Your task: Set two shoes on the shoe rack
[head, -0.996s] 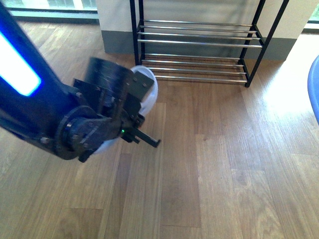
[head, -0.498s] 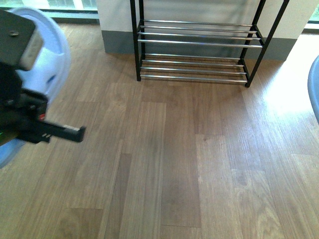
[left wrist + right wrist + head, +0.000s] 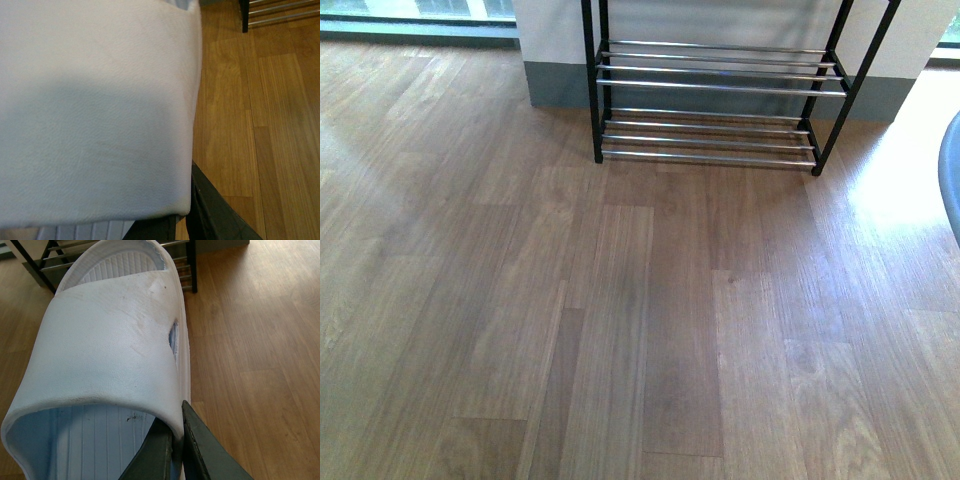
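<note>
Holding one shoe each, both arms stay out of the front view, where only bare floor (image 3: 640,330), the edge of the right slide and the shoe rack (image 3: 710,88) at 12 o'clock show, its chrome tiers empty. These are white open-toe slides. The right claw (image 3: 176,432) is closed on the strap edge of the right slide (image 3: 115,340), a side pinch that likely keeps the sole level for setting down on the rods. The left claw (image 3: 186,220) looks clamped the same way on the left slide (image 3: 95,110), which nearly fills that camera; the contact itself is partly hidden. Both wrist views show rack rods beyond the shoes, so both point at the rack. Judged stage: carrying, nothing placed.
</note>
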Controlling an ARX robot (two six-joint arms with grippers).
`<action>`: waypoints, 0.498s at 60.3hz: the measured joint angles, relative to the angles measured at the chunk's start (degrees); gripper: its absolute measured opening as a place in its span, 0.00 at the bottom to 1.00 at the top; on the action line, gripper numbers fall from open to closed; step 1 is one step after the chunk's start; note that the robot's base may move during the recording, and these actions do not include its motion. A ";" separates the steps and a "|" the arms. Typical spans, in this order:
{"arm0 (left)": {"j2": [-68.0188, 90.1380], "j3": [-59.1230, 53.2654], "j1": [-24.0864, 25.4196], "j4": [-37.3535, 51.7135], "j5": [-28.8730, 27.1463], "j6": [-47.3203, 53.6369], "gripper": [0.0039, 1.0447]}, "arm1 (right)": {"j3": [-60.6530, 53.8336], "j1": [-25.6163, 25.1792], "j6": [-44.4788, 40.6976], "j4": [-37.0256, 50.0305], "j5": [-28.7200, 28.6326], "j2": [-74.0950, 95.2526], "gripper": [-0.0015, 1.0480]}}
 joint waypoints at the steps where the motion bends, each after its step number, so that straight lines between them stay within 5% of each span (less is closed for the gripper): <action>1: 0.00 0.00 0.00 0.00 -0.02 0.00 0.02 | 0.00 0.00 0.00 0.00 0.00 0.00 0.02; 30: -0.04 -0.02 -0.15 -0.02 0.04 -0.22 0.02 | -0.07 -0.04 0.04 0.00 -0.02 0.00 0.02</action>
